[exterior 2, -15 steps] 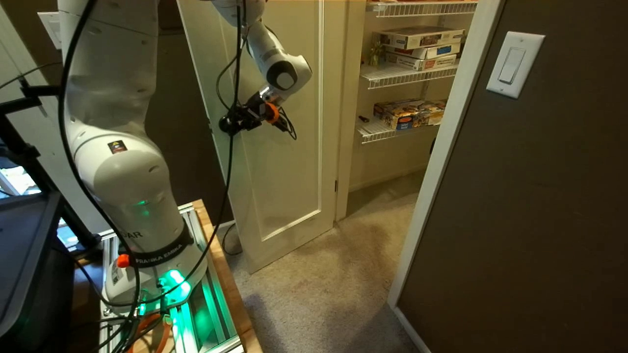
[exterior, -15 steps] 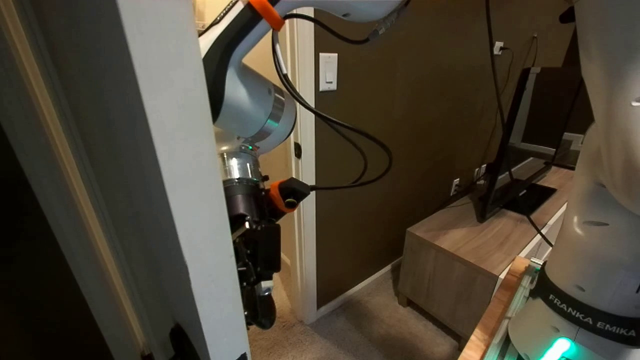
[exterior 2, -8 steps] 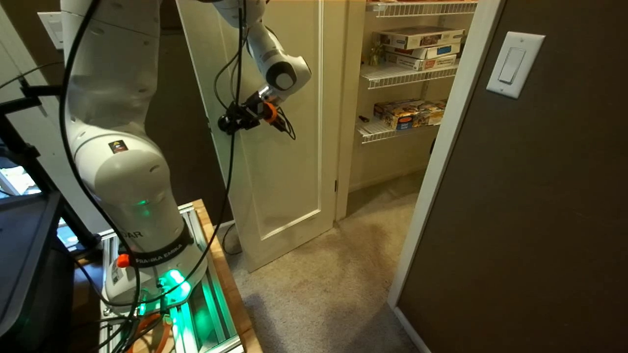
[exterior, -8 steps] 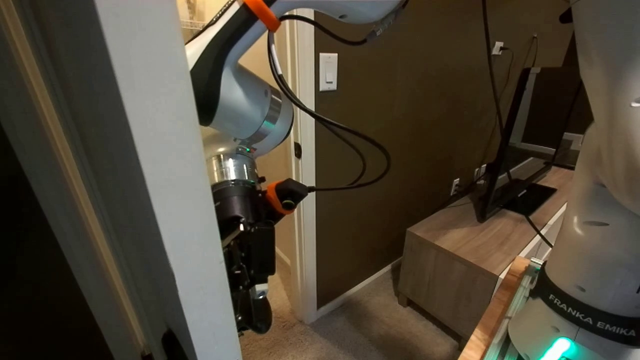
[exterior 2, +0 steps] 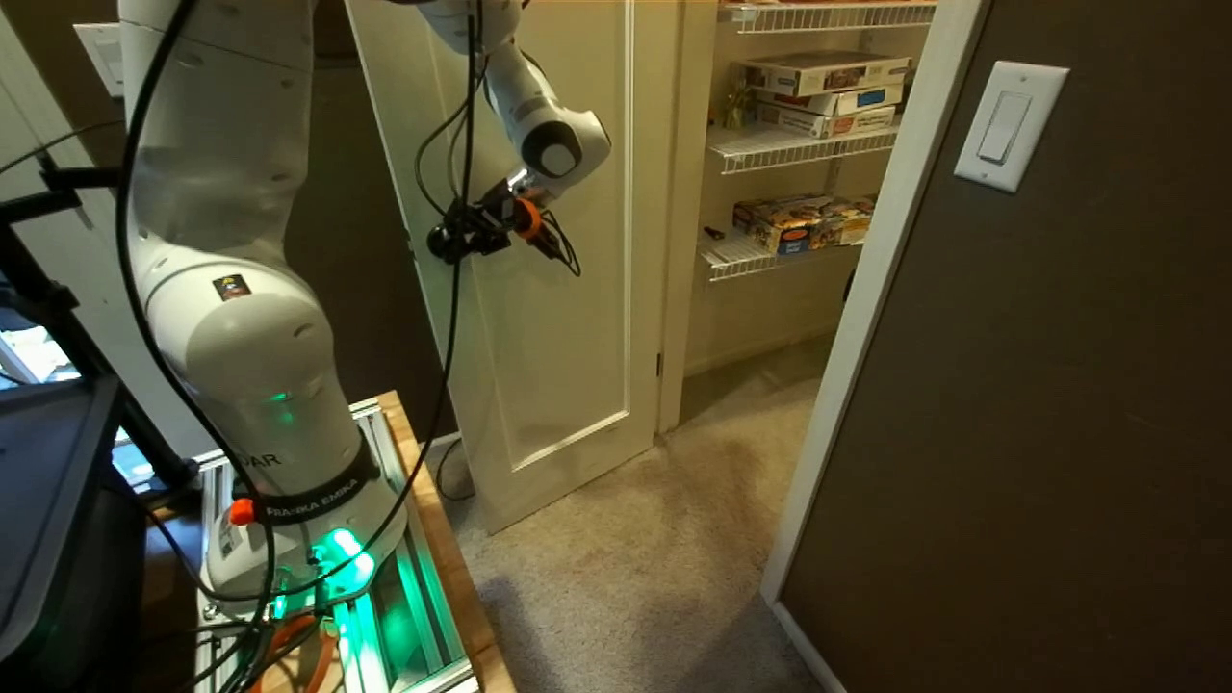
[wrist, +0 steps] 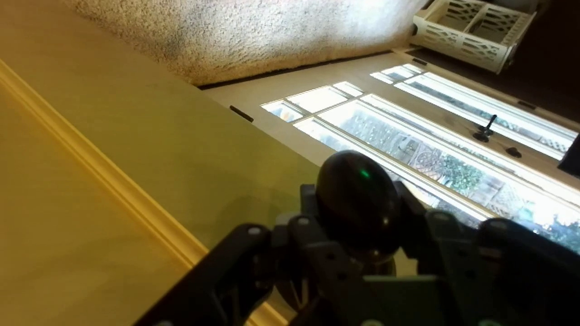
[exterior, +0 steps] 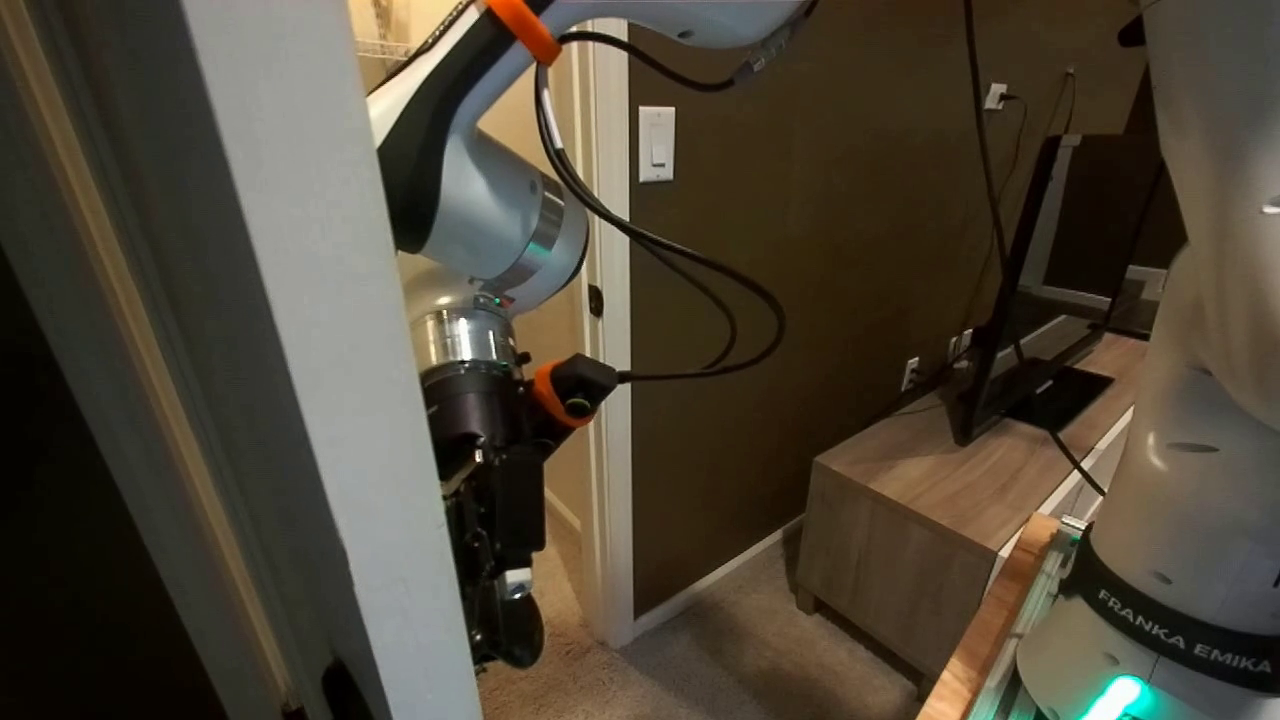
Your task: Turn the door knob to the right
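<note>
The door knob [wrist: 358, 199] is dark, shiny and rounded. It sits between the two fingers of my gripper [wrist: 360, 215], which press on it from both sides in the wrist view. In an exterior view the knob [exterior 2: 444, 243] is a black round shape at the end of the gripper [exterior 2: 460, 237]. In an exterior view the gripper [exterior: 500, 600] is partly hidden behind the edge of the door [exterior: 320, 300]. The white panel door [exterior 2: 568, 385] stands open. A dark knob on the door's far side [exterior: 345, 690] shows at the bottom edge.
A white door frame [exterior 2: 876, 318] and brown wall with a light switch [exterior 2: 1011, 125] stand beside the opening. Closet shelves [exterior 2: 804, 149] hold boxes. A low wooden cabinet [exterior: 920, 490] carries a television [exterior: 1010, 300]. Loose cables [exterior: 700, 255] hang from the arm.
In an exterior view the door edge and the arm with the gripper have moved slightly left together, mostly in the earlier half second. The gripper looks turned a little.
</note>
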Motion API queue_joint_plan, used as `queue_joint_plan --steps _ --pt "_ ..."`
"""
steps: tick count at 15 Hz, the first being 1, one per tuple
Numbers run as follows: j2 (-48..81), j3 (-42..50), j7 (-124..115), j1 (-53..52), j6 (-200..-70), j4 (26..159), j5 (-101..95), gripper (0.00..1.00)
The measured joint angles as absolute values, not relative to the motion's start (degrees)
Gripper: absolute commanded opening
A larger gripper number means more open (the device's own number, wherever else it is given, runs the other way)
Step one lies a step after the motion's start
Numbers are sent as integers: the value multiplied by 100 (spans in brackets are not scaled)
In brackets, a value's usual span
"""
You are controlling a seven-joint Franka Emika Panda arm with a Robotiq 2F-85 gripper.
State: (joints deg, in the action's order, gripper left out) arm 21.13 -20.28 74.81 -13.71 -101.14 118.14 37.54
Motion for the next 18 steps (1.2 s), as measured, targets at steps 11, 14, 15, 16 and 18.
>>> queue_joint_plan --steps 11,14,15,16,18 --pt "2194 -1940 5663 -1353 -10067 11793 3942 17" --pt "2370 -1905 5494 -1300 -9883 11694 4079 66" --pt "2449 -1900 5491 -1283 -9800 11639 4099 68" --pt "2519 -1897 5491 -1264 -9693 11577 4118 73" --pt "2630 -1897 5491 -1241 -9541 11436 4148 88"
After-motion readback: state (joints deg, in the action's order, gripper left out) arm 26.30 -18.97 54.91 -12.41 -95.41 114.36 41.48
